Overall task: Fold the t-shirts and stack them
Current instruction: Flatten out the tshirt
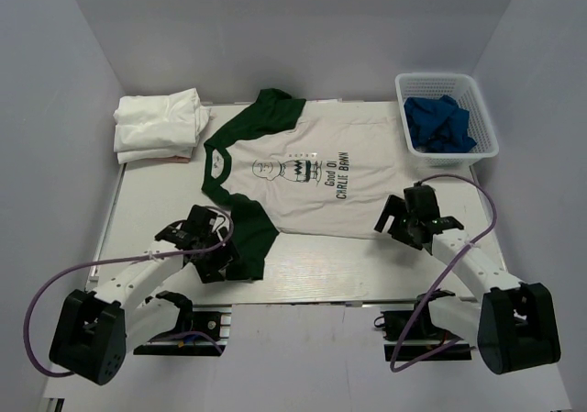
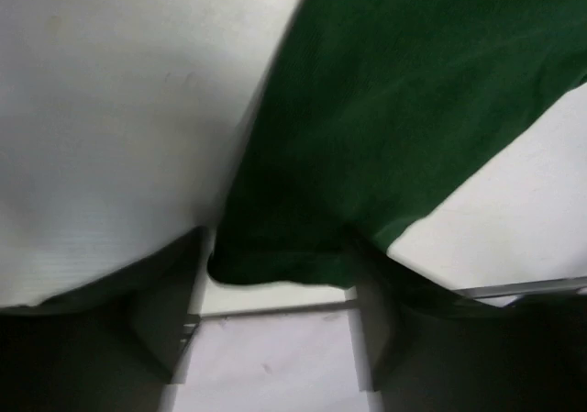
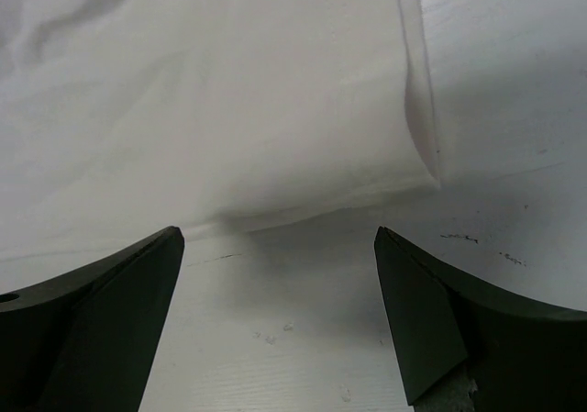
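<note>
The white t-shirt with dark green sleeves and cartoon print (image 1: pixel 312 178) lies spread flat in the middle of the table, collar to the left. My left gripper (image 1: pixel 223 261) is open at the end of the near green sleeve (image 1: pixel 252 233); in the left wrist view the sleeve's cuff (image 2: pixel 284 256) lies between my spread fingers (image 2: pixel 170 311). My right gripper (image 1: pixel 396 217) is open just short of the shirt's near hem corner (image 3: pixel 417 155), which lies ahead of its fingertips (image 3: pixel 413 320). A stack of folded white t-shirts (image 1: pixel 158 126) sits at the back left.
A white mesh basket (image 1: pixel 447 82) holding blue cloth (image 1: pixel 440 123) stands at the back right. The white table (image 1: pixel 321 270) has a near edge just in front of the arm bases. Grey walls close in on the sides and back.
</note>
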Robot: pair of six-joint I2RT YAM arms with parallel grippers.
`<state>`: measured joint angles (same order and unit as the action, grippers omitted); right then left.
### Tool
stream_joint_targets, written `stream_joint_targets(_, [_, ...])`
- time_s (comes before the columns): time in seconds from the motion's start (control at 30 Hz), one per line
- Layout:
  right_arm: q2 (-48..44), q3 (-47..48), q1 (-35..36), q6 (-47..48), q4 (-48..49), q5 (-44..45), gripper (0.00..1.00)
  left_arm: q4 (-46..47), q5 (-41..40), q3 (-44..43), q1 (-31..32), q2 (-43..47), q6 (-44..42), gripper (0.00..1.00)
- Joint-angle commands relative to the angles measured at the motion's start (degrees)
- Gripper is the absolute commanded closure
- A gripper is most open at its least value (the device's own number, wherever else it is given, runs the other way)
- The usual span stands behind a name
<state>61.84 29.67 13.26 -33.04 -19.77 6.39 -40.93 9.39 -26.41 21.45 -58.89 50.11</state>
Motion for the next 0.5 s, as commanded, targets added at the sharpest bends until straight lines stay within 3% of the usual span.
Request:
stream_joint_targets(0.0, [2.31,0.3,-1.04,-1.42,0.08,1.52,0.1,3.93,0.01,1.72,0.17,-3.93,1.05,0.36])
stream_joint_targets(0.07, [3.1,-1.19,-1.74,-1.85,1.66,-1.02,0.1,4.53,0.54,2.24,0.17,-4.47,1.05,0.52])
stream_joint_targets(0.1, [4.5,-1.54,-2.18,-2.2,2.27,-1.99,0.1,4.54,0.54,2.24,0.17,-4.48,1.05,0.67])
stream_joint_targets(0.17, [5.39,-1.11,-2.62,-1.86,0.71,-4.19,0.1,4.02,1.15,2.24,0.17,-3.34,1.05,0.79])
stream_joint_targets(0.2, [6.44,-1.11,-2.8,-1.77,0.35,-3.85,0.1,3.06,1.16,2.24,0.17,-2.72,1.05,0.96])
stream_joint_targets(0.3, [6.97,-1.81,-3.67,-1.59,1.22,-2.61,0.18,1.73,3.52,2.24,0.17,0.61,1.66,1.0])
stream_joint_targets(0.33, [6.97,-1.9,-3.68,-1.77,1.57,-2.61,0.4,0.77,4.32,2.24,0.17,1.58,1.66,1.0])
stream_joint_targets(0.4, [6.62,-1.46,-4.2,-2.38,3.24,-2.0,0.64,-2.38,6.77,1.46,0.17,4.57,1.66,1.0])
stream_joint_targets(0.43, [6.27,-1.2,-4.38,-2.38,3.51,-1.74,0.81,-3.71,8.09,0.93,0.17,5.45,1.66,1.0])
stream_joint_targets(0.47, [6.01,-0.32,-4.55,-2.21,3.25,-1.3,0.87,-5.2,10.97,0.14,0.17,6.33,1.66,1.0])
